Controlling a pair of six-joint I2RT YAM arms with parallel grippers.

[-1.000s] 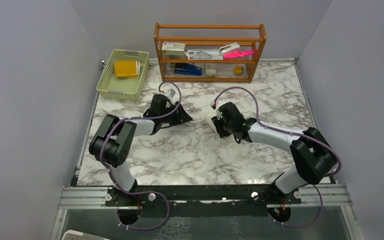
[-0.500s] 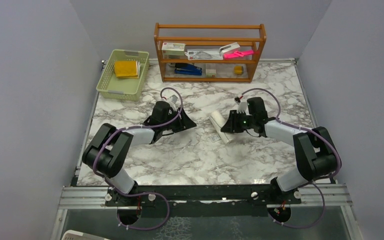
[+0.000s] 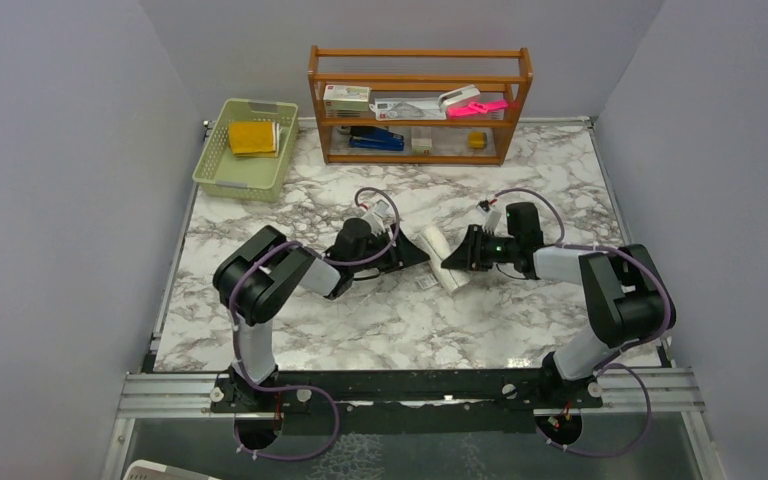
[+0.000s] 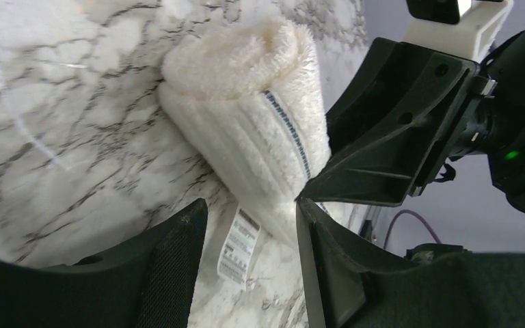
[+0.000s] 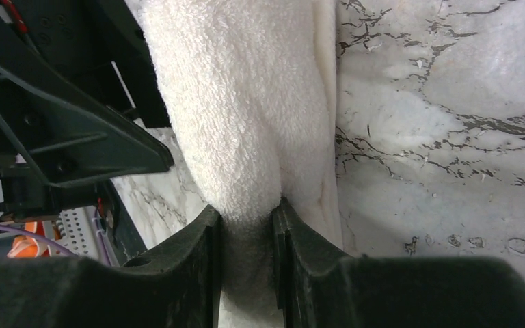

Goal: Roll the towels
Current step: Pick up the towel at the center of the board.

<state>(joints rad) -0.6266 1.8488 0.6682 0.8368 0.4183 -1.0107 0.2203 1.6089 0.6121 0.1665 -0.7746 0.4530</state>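
Down at the middle of the table (image 3: 380,322), the right hand (image 5: 246,215) is clamped on a fold of the rolled cream towel (image 3: 432,243). The left hand (image 4: 249,212), fingers apart, sits just beside it. Farther back, the yellow towel (image 3: 253,137) lies in the green basket (image 3: 238,186).

Plain grey walls (image 3: 60,150) are enclosing a white, grey-veined marble-patterned tabletop (image 3: 390,320). A brown wooden shelf rack (image 3: 415,122) is standing at its far edge.
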